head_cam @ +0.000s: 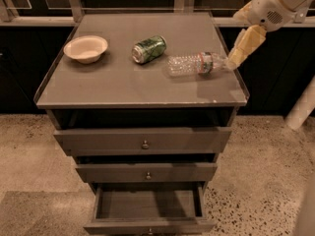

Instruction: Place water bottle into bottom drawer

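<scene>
The water bottle (193,64) is seen lying on its side on the cabinet top (123,85), right of the green soda can (149,49), with the gripper (235,57) held just beside its cap end, its state not discernible, and the bottom drawer (147,205) is left open below.

A: What do we count on the counter (118,90)?
B: We've got one water bottle (194,64), one green can (149,49), one bowl (85,48).
A: Drawers?
B: Three: top drawer (98,140), middle drawer (108,172), bottom drawer (147,205). Plus one gripper (236,58), at the counter's right edge beside the bottle.
</scene>
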Tool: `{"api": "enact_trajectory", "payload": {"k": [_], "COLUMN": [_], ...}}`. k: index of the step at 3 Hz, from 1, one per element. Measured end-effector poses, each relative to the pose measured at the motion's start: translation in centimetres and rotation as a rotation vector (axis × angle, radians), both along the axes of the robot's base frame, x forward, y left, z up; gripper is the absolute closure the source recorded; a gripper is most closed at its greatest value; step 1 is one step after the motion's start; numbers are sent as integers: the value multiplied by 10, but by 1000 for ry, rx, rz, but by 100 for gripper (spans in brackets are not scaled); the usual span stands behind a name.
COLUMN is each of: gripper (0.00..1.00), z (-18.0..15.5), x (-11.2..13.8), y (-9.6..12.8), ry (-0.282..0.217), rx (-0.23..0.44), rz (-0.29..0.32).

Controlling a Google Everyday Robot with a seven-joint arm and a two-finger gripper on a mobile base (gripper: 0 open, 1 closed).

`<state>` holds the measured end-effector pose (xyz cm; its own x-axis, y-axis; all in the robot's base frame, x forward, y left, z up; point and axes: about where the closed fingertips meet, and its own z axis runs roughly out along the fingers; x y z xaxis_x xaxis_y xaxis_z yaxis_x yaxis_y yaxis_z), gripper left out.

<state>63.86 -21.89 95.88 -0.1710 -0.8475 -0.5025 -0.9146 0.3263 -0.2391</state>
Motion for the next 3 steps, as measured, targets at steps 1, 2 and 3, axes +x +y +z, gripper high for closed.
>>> {"api": "enact_trajectory", "payload": {"k": [1,2,3], "gripper": [0,0,0], "z": [-32,-69,-74], "x": [41,63,70], "y": [15,30,32], "ry": [30,95,91], "rx": [95,143,150], "rz": [43,73,71]}}
